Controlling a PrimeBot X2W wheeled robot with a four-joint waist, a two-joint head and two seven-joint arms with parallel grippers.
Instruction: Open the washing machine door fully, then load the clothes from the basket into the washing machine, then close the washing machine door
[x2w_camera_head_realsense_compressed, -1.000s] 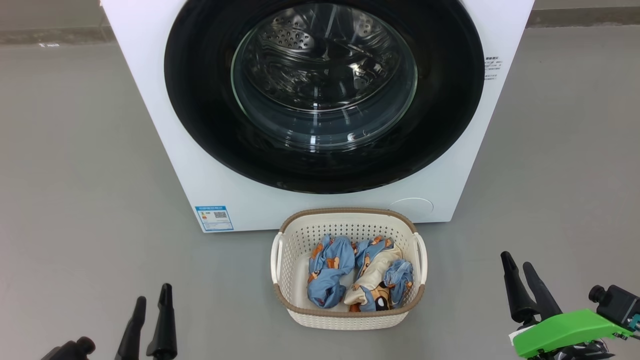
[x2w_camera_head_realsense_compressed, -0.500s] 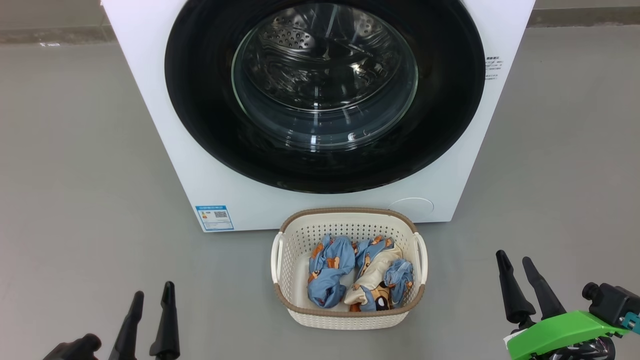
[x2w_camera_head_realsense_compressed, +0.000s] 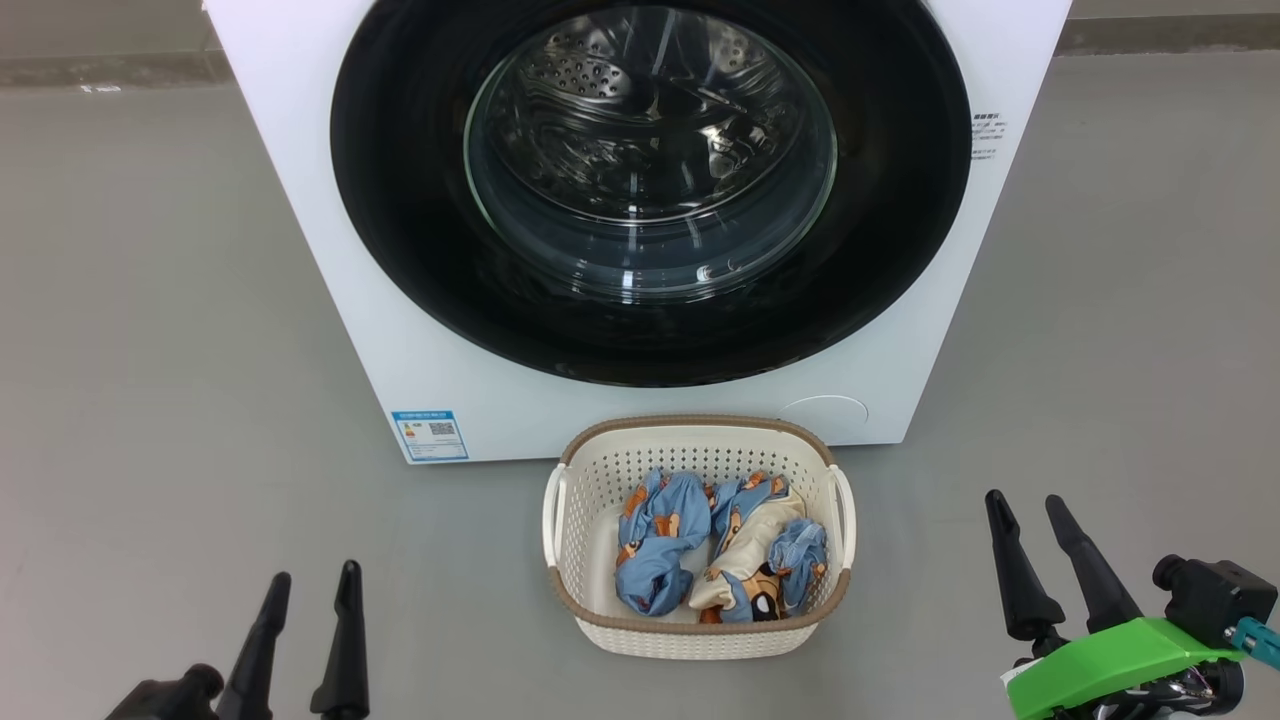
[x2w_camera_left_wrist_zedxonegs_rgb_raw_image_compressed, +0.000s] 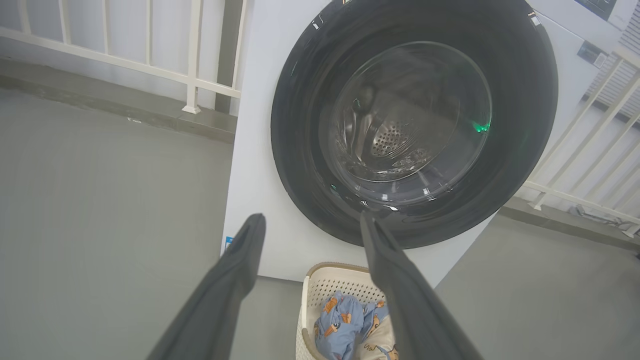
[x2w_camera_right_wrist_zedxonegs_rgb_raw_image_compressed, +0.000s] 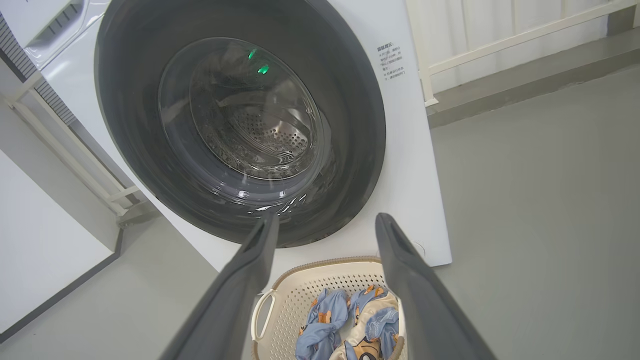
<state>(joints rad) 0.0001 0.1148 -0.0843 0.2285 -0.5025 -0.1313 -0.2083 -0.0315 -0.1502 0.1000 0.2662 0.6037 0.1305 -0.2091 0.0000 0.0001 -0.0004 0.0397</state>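
Note:
The white washing machine stands before me with its round black-rimmed door shut flat against its front; the steel drum shows through the glass. On the floor just in front sits the cream basket holding the crumpled blue and cream bear-print clothes. My left gripper is open and empty at the lower left, well left of the basket. At the lower right, my right gripper also stands open and empty, right of the basket. The wrist views show the door beyond each gripper.
Grey floor spreads on both sides of the machine. A white railing on a low kerb runs behind it. A blue label sticker marks the machine's lower left front. A green part sits on my right wrist.
Both grippers have crept upward in the head view, toward the machine, staying open. The door, basket and clothes have not moved.

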